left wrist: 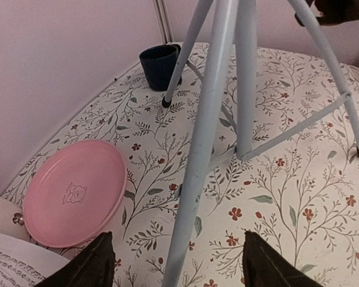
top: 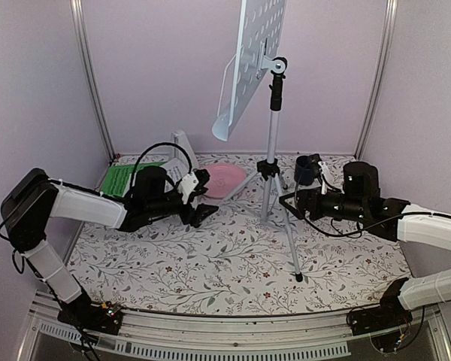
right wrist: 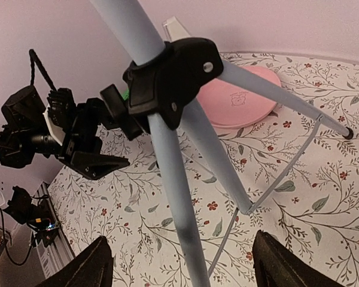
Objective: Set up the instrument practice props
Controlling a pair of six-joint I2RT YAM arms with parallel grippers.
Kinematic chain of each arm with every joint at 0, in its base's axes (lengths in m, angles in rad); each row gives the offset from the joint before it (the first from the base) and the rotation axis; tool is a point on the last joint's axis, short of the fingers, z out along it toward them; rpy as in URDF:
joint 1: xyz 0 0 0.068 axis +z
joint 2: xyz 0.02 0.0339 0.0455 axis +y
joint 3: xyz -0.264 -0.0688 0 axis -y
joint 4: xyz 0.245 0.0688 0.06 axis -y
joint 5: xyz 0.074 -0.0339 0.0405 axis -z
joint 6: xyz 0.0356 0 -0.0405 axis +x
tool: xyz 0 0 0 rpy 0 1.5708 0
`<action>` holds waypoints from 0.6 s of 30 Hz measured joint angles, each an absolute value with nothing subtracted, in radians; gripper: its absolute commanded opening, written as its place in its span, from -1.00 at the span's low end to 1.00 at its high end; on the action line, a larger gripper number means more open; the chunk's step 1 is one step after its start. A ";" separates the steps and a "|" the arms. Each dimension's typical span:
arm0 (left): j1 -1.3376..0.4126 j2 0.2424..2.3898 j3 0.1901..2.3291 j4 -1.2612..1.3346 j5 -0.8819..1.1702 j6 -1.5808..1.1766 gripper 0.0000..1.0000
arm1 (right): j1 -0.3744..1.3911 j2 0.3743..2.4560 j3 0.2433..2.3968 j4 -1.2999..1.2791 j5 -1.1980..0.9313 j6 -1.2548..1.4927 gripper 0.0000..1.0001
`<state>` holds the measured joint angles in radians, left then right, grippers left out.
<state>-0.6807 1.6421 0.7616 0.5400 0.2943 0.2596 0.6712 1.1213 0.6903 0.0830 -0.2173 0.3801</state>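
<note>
Music stand (top: 271, 135) stood upright mid-table on its tripod. Green sheet (top: 128, 179), white sheet (left wrist: 12, 263) and metronome (top: 185, 150) sat at left rear, sheets not yet on the stand. Left gripper (top: 208, 197) and right gripper (top: 287, 204) were both spread, empty

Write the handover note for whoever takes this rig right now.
Left gripper: jaws open, empty, beside the pink plate.
Right gripper: jaws open, empty, facing the tripod, not clamped on it.
Music stand: upright mid-table on the spread tripod; no sheet shows on it.
Green sheet: flat, back-left corner.
White sheet: flat by the plate.
Metronome: at the back wall.
Done: stand is up.
Left, probably: both sheets onto the stand, metronome positioned.
</note>
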 measured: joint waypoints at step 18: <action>-0.651 1.803 0.875 0.436 0.428 0.233 0.06 | 0.671 1.245 0.666 0.064 -0.195 0.419 0.23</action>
